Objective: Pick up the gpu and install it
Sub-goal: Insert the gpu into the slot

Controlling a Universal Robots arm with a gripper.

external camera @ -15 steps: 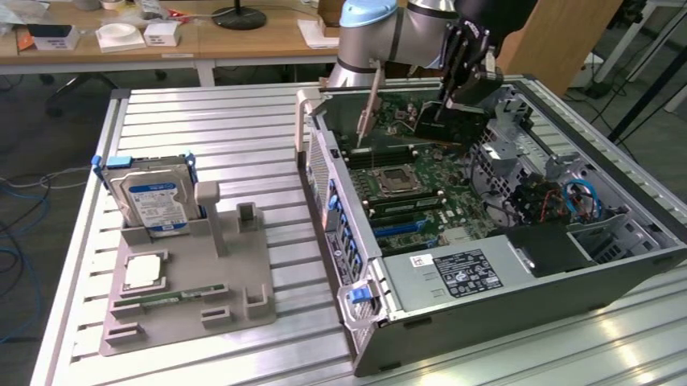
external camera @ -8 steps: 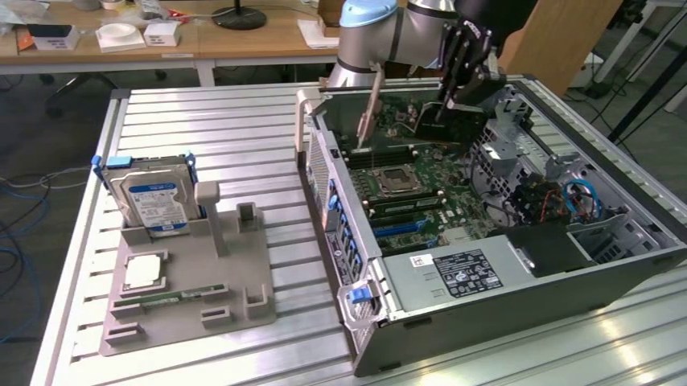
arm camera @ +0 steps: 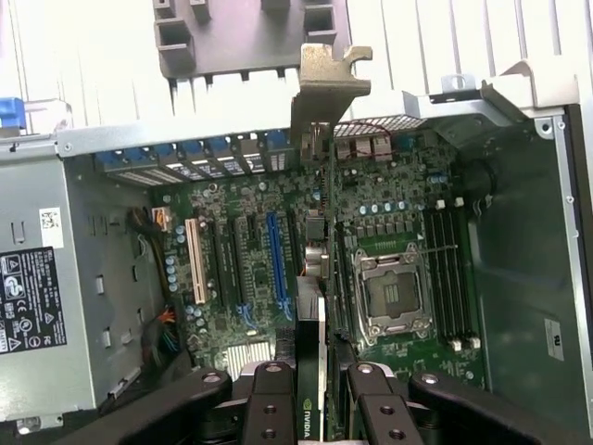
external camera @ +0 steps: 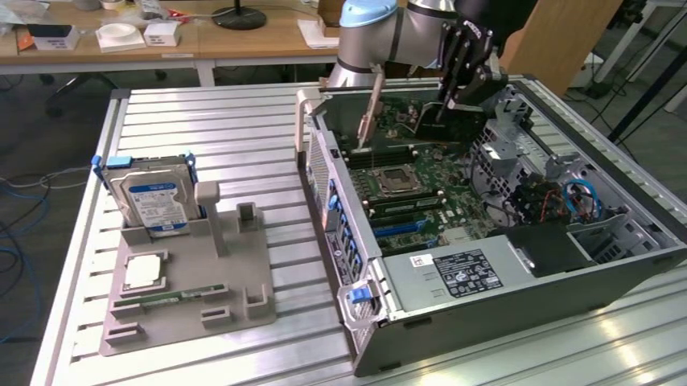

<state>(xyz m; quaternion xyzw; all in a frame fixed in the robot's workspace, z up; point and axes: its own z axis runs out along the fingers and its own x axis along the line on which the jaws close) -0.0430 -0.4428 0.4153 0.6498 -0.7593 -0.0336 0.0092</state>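
End effector [arm camera: 317, 408] mostly closed, clamped across both flat faces of the gpu [arm camera: 321, 334]. The card hangs on edge over the open computer case [external camera: 516, 265], seemingly not seated. Likely light and stiff but fragile: grip the faces near the upper edge, clear of the connector. Beneath it, the motherboard [arm camera: 389, 232] and its expansion slots [arm camera: 273, 260]. The card's metal bracket [arm camera: 329, 79] reaches the rear wall. Beyond that, a grey holder [arm camera: 250, 37] on the slatted surface [arm camera: 445, 37].

A ribbed metal counter [external camera: 215, 129] stands on dark floor [external camera: 27, 229]; at the far side, wooden desks [external camera: 257, 42] bear a lamp base [external camera: 238, 18] and white boxes [external camera: 121, 36].
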